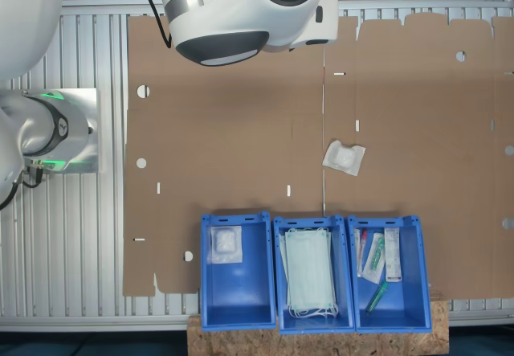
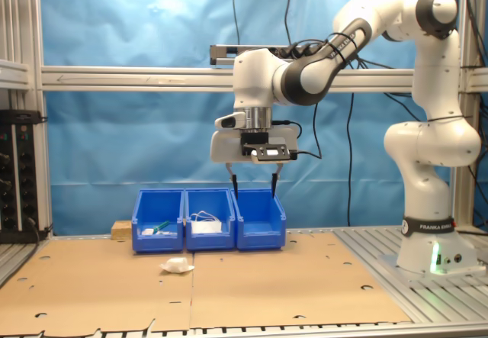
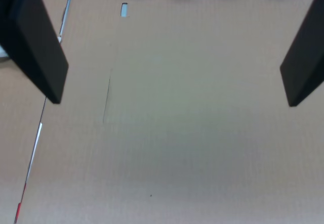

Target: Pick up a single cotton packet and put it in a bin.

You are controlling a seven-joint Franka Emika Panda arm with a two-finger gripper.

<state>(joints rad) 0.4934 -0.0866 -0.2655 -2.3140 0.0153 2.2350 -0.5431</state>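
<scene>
The cotton packet (image 1: 344, 157) is seen lying flat on the brown cardboard sheet (image 1: 233, 131), apart from the row of three blue bins and on the open side of them. In the second exterior view the packet (image 2: 177, 265) is found in front of the bins, below the gap between the bin at the second exterior view's left and the middle one. Its edges are crinkled and its centre is puffed; finer detail cannot be made out.

Three bins are recorded side by side. In the first exterior view, the bin at the first exterior view's left (image 1: 238, 272) holds one white packet (image 1: 226, 244). The middle bin (image 1: 314, 274) holds pale green face masks (image 1: 309, 273). The third bin (image 1: 389, 273) holds long wrapped items (image 1: 381, 258), partly overlapped and hard to tell apart. The bins' near edges are in full view over a chipboard block (image 1: 317, 338).

The gripper (image 2: 255, 187) is held high above the cardboard, away from the row of bins. The jaws are spread wide and nothing is held between them. In the wrist view two dark fingers (image 3: 38, 42) are seen at the edges, cut off by the frame, with bare cardboard between them. In the first exterior view much of the arm (image 1: 241, 6) is cropped at the top edge.
</scene>
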